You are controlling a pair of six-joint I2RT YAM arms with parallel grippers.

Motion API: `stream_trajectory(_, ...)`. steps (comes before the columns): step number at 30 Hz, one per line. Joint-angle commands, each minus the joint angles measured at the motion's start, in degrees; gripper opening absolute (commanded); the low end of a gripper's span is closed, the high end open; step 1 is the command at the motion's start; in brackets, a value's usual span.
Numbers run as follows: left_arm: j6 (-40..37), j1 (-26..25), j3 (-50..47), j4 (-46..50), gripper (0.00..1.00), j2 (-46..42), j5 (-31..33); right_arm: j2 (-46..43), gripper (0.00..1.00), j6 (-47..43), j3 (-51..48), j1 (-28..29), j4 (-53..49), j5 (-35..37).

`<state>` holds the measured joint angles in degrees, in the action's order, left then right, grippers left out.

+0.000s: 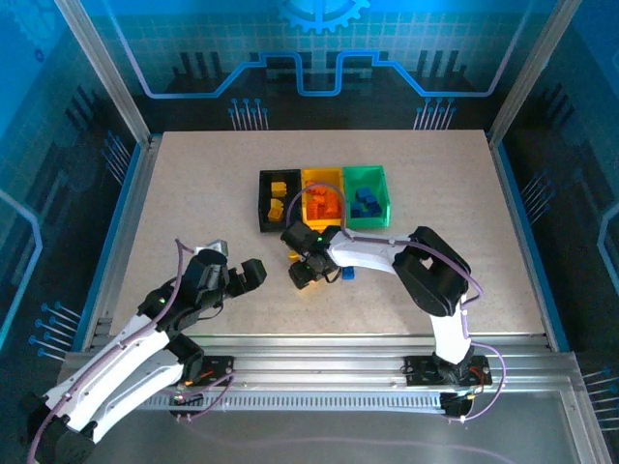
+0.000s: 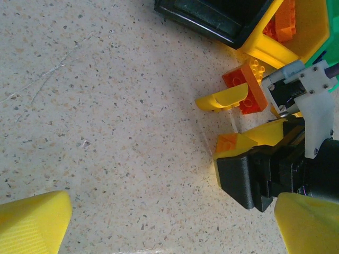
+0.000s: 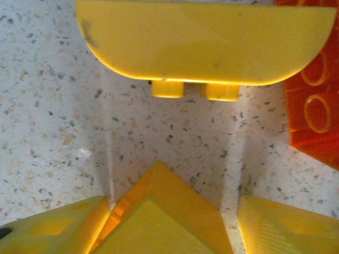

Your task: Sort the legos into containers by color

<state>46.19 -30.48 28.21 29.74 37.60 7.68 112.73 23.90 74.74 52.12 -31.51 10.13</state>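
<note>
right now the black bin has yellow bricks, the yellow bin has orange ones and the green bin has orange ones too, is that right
Not quite. The green bin holds blue bricks, not orange ones, as the top external view shows. The black bin does hold yellow bricks and the yellow bin orange bricks.

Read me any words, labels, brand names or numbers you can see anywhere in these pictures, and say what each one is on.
None: no text can be read in any view.
Studs of the orange brick: plain rings, no legible brand.
The black bin, yellow bin and green bin: no legible marking.
The backdrop: gear and circuit-line pattern, no words.
</note>
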Motion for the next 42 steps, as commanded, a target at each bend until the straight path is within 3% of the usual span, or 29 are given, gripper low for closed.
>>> stream_trajectory(1,-1.1,0.6,-0.7,0.5,0.99,-0.1,0.1,1.1,0.60,-0.5,0.6,0.4,1.0,-0.1)
stream_trajectory(5,-1.2,0.7,-0.8,0.5,0.99,-0.1,0.1,0.3,0.44,-0.7,0.2,0.4,1.6,-0.8)
stream_trajectory(10,-1.4,0.8,-0.8,0.4,0.99,0.0,0.1,-3.6,0.35,-0.1,-1.7,0.4,2.4,-1.5)
stream_trajectory(19,-1.5,0.9,-0.7,0.2,0.99,0.0,0.1,-11.2,0.33,2.1,3.3,-1.3,2.2,-2.9)
stream_trajectory(38,-0.2,1.1,-0.2,1.7,0.99,0.4,-1.2,25.0,0.36,7.0,53.9,-9.0,-6.6,2.6)
stream_trajectory(42,-0.1,1.1,-0.3,1.9,0.99,0.5,-1.5,29.9,0.44,7.8,61.1,-9.6,-9.4,1.8)
